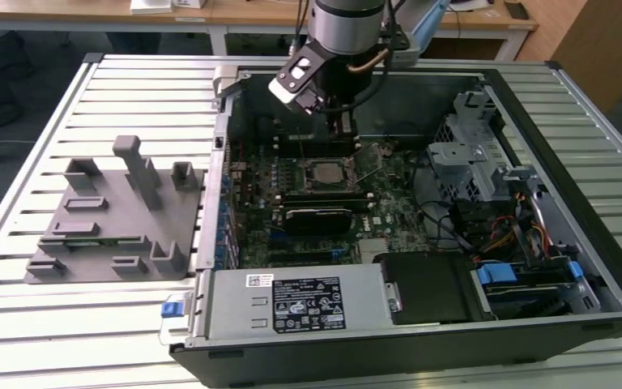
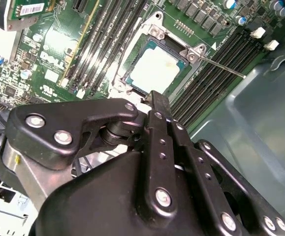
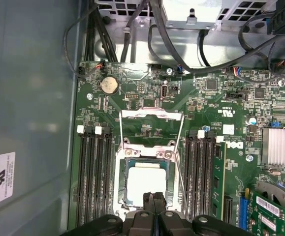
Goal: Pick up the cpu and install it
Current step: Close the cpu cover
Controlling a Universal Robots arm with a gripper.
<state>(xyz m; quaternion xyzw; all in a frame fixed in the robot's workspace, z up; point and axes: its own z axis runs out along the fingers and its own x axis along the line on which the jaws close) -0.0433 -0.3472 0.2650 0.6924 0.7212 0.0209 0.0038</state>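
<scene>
1. Silvery cpu [image 1: 325, 172] sits in the socket [image 1: 304, 172] in the exterior view, inside the open case. My jaws hang just above the socket, over its rear edge. One grey fixture [image 1: 106, 219] stands on the desk [image 1: 74, 324], well apart from the socket.
2. In the first wrist view the cpu [image 3: 146, 183] lies flat in the socket [image 3: 124, 169], directly beyond my fingertips [image 3: 149, 199]. My jaws are clenched on nothing. The chip is square, so it has no long axis. One load plate [image 3: 152, 114] stands flipped open past the socket.
3. In the second wrist view the cpu [image 2: 154, 69] lies just ahead of my jaws, and one lever [image 2: 221, 66] juts out beside the socket. I count one cpu and one socket.
</scene>
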